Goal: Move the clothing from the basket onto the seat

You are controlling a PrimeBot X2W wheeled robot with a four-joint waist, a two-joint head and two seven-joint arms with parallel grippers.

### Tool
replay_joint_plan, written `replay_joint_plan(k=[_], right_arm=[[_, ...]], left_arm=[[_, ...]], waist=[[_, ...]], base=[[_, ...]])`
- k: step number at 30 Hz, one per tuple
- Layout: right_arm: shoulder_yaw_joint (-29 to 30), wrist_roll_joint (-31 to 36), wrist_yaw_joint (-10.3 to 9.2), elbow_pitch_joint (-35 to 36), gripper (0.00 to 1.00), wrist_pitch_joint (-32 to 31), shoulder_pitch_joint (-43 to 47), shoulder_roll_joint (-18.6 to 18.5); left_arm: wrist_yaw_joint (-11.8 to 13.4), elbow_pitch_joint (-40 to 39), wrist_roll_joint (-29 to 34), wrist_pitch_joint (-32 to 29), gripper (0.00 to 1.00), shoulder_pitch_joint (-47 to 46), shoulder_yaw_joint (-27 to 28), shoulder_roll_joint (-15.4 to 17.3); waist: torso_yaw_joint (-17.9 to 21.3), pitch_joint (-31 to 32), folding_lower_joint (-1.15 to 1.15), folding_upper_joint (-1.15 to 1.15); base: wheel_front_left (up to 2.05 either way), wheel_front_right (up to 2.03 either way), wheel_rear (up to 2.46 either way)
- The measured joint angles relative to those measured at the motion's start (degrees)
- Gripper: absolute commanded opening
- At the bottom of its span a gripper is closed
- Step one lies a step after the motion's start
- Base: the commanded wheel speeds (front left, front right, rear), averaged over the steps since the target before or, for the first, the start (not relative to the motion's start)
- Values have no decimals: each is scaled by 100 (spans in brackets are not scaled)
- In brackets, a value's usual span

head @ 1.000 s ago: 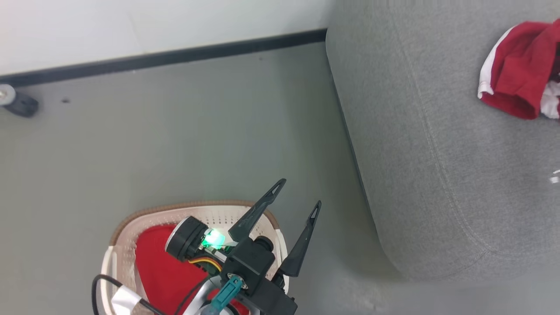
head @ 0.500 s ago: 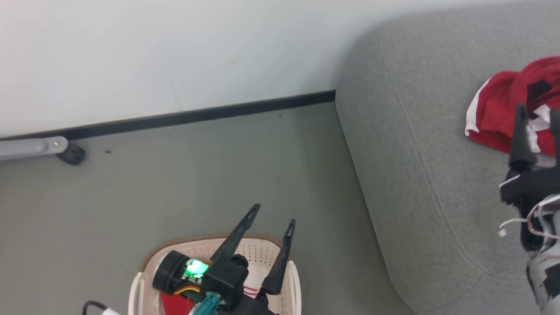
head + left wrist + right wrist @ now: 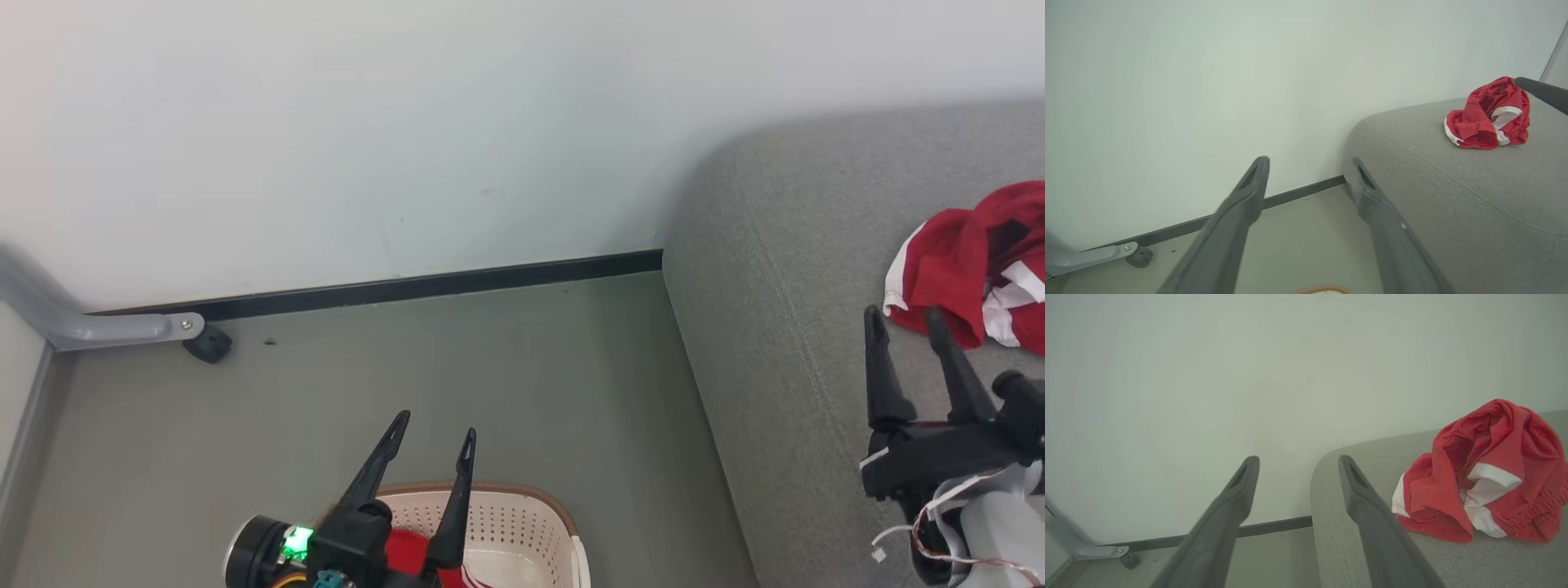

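A crumpled red garment with white trim [image 3: 971, 265] [image 3: 1488, 113] [image 3: 1484, 469] lies on the grey seat [image 3: 816, 343] [image 3: 1453, 183] [image 3: 1355, 473] at the right. My right gripper [image 3: 904, 314] [image 3: 1297, 461] hovers open over the seat, just left of and short of that garment, nothing between its fingers. The cream basket [image 3: 522, 523] sits on the floor at the bottom of the head view, with a bit of red clothing [image 3: 408, 549] showing inside. My left gripper [image 3: 434, 423] [image 3: 1309, 163] is open above the basket's far rim, holding nothing.
A white wall with a dark baseboard [image 3: 408, 287] runs behind the grey floor [image 3: 490, 367]. A grey metal leg ending in a black caster [image 3: 208, 343] [image 3: 1139, 256] [image 3: 1128, 559] stands at the left by the wall.
The head camera has tilted up, so wall fills more of the view and the basket has slid down. My right gripper has come further into view, open beside the garment on the seat.
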State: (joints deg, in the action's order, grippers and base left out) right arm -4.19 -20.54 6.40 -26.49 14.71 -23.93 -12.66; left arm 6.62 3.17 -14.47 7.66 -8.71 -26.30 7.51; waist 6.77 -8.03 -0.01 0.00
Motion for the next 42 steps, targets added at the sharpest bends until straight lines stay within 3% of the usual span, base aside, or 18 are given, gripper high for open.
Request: replay_joint_plan(k=[10, 19, 42], right_arm=[[-183, 153, -15, 637, 100, -1, 961, 257], [-183, 193, -145, 1117, 100, -1, 1711, 356], [-35, 294, -488, 1934, 100, -160, 2753, 172]], left_arm=[[46, 110, -18, 12, 100, 409, 583, 35], [46, 331, -60, 34, 100, 762, 987, 1], [46, 588, 14, 24, 100, 1161, 1413, -221]], waist=[[-182, 397, 0, 0], [-316, 727, 0, 0], [-527, 995, 1, 1]], base=[[0, 0, 0], [0, 0, 0], [0, 0, 0]])
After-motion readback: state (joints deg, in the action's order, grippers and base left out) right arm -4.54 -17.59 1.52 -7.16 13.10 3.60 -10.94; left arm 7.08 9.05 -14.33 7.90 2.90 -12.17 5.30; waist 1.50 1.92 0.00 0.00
